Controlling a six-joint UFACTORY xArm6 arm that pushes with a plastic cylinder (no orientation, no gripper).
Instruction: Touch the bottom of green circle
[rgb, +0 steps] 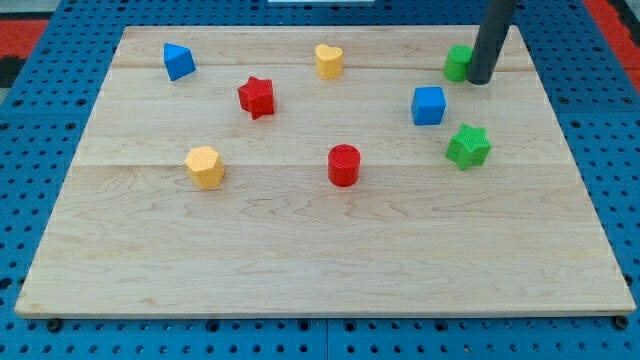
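The green circle block stands near the view's top right on the wooden board; its right side is hidden behind my rod. My tip rests on the board right beside the green circle, at its lower right edge, seemingly touching it. The rod rises out of the view's top.
A blue cube and a green star lie below the tip. A yellow heart, red star, blue triangle, yellow hexagon and red cylinder lie further to the view's left.
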